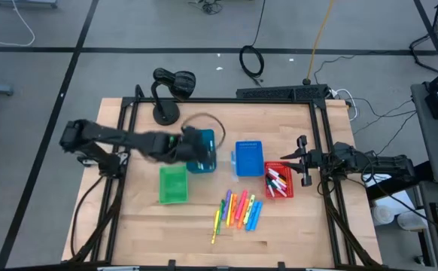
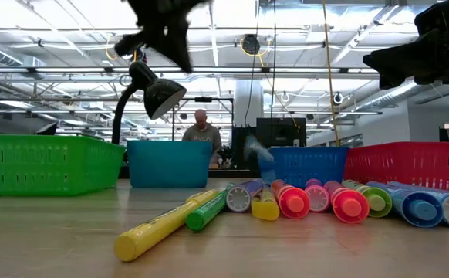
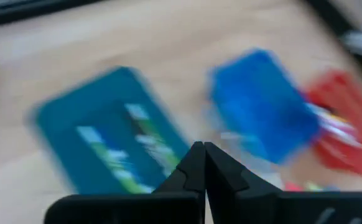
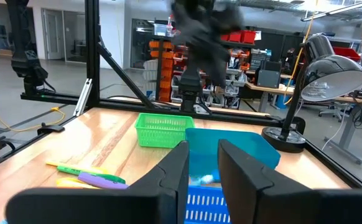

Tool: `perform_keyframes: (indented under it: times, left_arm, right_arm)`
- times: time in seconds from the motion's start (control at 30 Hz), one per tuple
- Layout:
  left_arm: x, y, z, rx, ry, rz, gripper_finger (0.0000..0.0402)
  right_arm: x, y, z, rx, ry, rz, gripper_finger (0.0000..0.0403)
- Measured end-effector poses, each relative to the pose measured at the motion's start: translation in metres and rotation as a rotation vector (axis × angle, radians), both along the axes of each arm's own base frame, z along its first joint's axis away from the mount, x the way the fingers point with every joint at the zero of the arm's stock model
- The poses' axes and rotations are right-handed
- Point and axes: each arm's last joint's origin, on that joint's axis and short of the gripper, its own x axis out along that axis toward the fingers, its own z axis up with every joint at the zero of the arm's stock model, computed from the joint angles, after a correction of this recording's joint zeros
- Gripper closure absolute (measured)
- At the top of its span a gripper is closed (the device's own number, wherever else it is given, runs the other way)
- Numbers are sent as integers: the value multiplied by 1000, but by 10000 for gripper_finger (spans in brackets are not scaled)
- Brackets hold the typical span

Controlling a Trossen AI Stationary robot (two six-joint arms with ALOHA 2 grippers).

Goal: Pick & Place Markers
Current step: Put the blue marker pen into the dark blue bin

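Observation:
Several neon markers [image 1: 238, 211] lie loose on the wooden table near its front edge, in a row in the low view [image 2: 302, 201]. More markers, white-bodied, lie in the red bin [image 1: 279, 181]. My left gripper [image 1: 202, 150] is blurred in the high view. It hangs above the teal bin [image 1: 202, 159] with its fingers shut [image 3: 204, 163] and nothing between them. Blurred light blue and green things lie in the teal bin [image 3: 122, 152]. My right gripper [image 1: 303, 159] waits at the table's right edge, above the table, open [image 4: 203, 171] and holding nothing.
Side by side behind the loose markers stand a green bin [image 1: 172, 184], the teal bin, a blue bin [image 1: 249, 158] and the red bin. A black desk lamp [image 1: 166, 94] stands at the far left. A person [image 2: 201, 131] shows beyond the table.

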Motion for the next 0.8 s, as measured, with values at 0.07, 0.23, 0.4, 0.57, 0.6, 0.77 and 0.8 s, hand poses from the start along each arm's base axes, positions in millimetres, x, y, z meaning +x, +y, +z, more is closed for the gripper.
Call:
perform_keyframes:
  times: [0.07, 0.23, 0.4, 0.57, 0.6, 0.77, 0.8]
  left_arm:
    - [-4, 22, -8, -17, 46, 88, 401]
    - [-9, 55, -19, 5, 108, 143, 392]
    - [-1, 55, -15, 77, 120, -78, 399]
    - [20, 10, -2, 299, 40, -604, 380]
    - [24, -2, 1, 354, 1, -665, 377]
    - [40, -40, 8, 465, -118, -719, 339]
    - [43, -44, 10, 453, -113, -724, 325]
  right_arm:
    - [0, 0, 0, 0, 0, 0, 332]
    - [0, 0, 0, 0, 0, 0, 332]
    - [0, 0, 0, 0, 0, 0, 332]
    - [0, 0, 0, 0, 0, 0, 332]
    - [0, 0, 0, 0, 0, 0, 332]
    - [0, 0, 0, 0, 0, 0, 332]
    - [0, 0, 0, 0, 1, 0, 332]
